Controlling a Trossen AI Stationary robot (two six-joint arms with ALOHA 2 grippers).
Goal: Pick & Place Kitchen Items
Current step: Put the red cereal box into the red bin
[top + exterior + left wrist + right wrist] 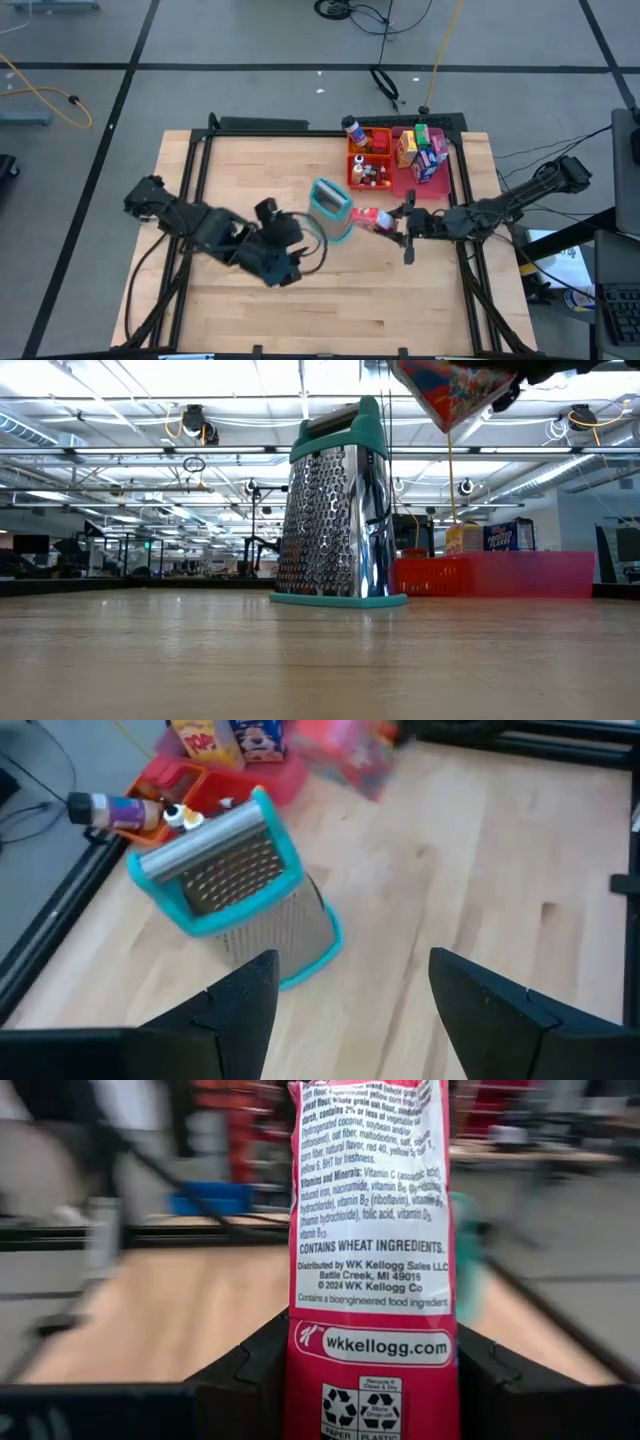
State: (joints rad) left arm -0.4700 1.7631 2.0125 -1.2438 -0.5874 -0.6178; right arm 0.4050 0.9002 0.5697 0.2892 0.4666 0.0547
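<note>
A small red cereal box (372, 217) is up in the air in my right gripper (392, 220), just right of the teal-framed metal grater (330, 207). The grater stands upright on its base on the table. In the low view the box (455, 385) hangs tilted, high above the tabletop. My left gripper (292, 240) is open near the table's middle, just left of and nearer than the grater. Its fingers point at the grater (235, 885) and touch nothing. More small boxes (420, 150) stand in the pink tray, and tiny bottles (370, 172) sit in the orange tray. My right gripper (370, 1340) pinches the red box between its two fingers, one on each wide face near one end (320, 1360). The narrow printed side panel faces the wrist camera. The fingers come roughly level from the table's right. The box is lifted clear of the table and tilted.
The orange tray (352, 160) and the pink tray (448, 185) sit side by side at the far right of the table. A purple-labelled bottle (352, 128) lies at the orange tray's far corner. Bare wood stretches across the near half (380, 300).
</note>
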